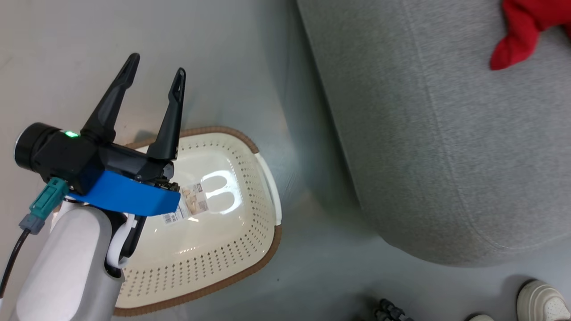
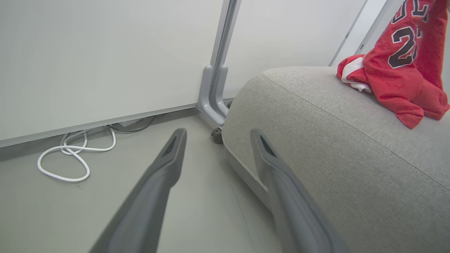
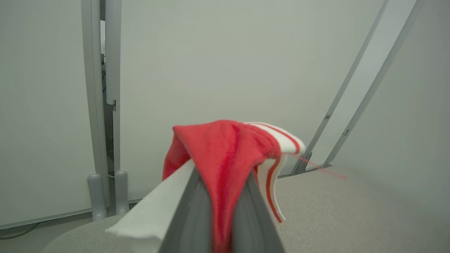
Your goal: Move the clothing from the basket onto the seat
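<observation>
The cream basket (image 1: 264, 178) stands on the floor, with just a paper label inside. My left gripper (image 1: 157, 67) hovers over its far left rim, open and holding nothing; its fingers (image 2: 218, 133) point forward, nearly level, beside the grey seat (image 1: 446, 133). My right gripper (image 3: 222, 182) is shut on red clothing (image 3: 228, 144) with white striped trim, above the seat (image 3: 334, 211). In the left wrist view a red jersey (image 2: 404, 70) with dark numbers hangs down, its lower end resting on the seat (image 2: 334, 147). Red cloth (image 1: 517, 40) lies at the seat's far right.
A white cable (image 2: 70, 158) loops on the floor by the pale wall panel. A grey post on a caster (image 2: 214, 102) stands next to the seat's corner. A person's white shoe (image 1: 542, 301) is near the seat's front.
</observation>
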